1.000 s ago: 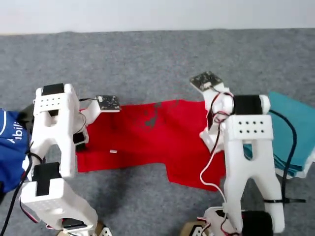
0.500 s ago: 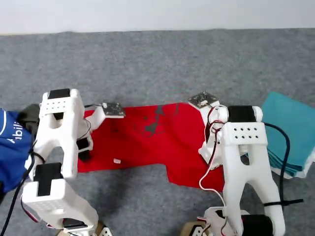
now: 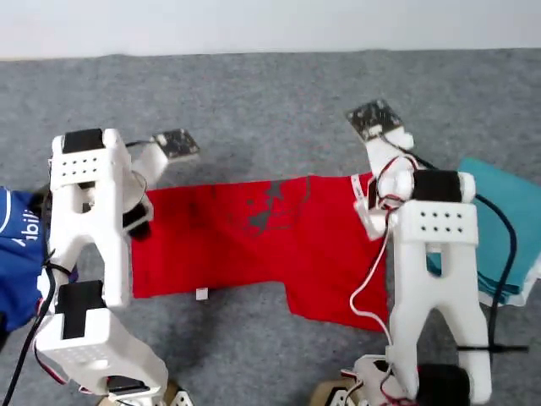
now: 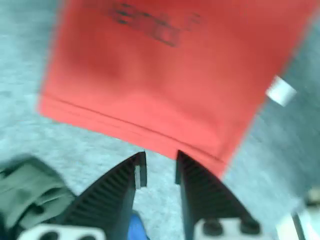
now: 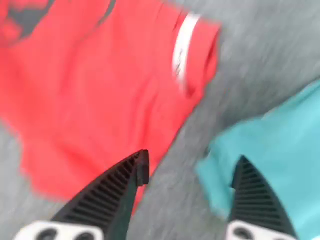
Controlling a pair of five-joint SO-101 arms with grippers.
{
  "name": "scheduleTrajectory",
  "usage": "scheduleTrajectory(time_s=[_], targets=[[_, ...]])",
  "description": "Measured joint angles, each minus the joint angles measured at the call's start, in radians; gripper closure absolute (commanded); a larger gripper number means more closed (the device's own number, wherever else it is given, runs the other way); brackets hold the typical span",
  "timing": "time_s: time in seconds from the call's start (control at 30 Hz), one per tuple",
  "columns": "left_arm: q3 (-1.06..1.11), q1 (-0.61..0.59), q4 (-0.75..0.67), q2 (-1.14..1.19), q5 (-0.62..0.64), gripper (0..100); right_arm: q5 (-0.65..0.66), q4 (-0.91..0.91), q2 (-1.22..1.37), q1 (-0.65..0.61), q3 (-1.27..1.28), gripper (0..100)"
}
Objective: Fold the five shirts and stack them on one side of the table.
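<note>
Blue shirt (image 3: 17, 262) cut by frame edge; teal shirt (image 3: 517, 211) partly behind right arm (image 3: 435, 254).

Soft, even light from above fills the high view: the grey table (image 3: 254, 101) is bright and flat, the white left arm (image 3: 89, 220) and right arm (image 3: 431, 254) show no glare, and only faint, short shadows lie beside them and along the near hem of the red shirt (image 3: 254, 245). In the 2 wrist views that shirt and the teal shirt (image 5: 270, 150) are smeared and out of focus. The dark left gripper (image 4: 156, 162) and right gripper (image 5: 192, 167) look crisper.
</note>
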Motion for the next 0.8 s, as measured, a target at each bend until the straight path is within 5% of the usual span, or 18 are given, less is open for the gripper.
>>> scheduleTrajectory(time_s=[0.07,0.33,0.53,0.8], targets=[[0.0,0.006,-0.061,0.0,0.071,100,0.0,-0.104,0.064,0.0,0.0,99.7],[0.135,0.057,-0.288,0.0,0.331,99,0.0,-0.408,0.356,-0.028,0.0,98.8],[0.296,0.066,-0.453,0.0,0.362,99,0.0,-0.605,0.54,-0.029,0.0,98.8],[0.359,0.066,-0.511,0.0,0.362,99,0.0,-0.618,0.755,0.002,-0.213,98.8]])
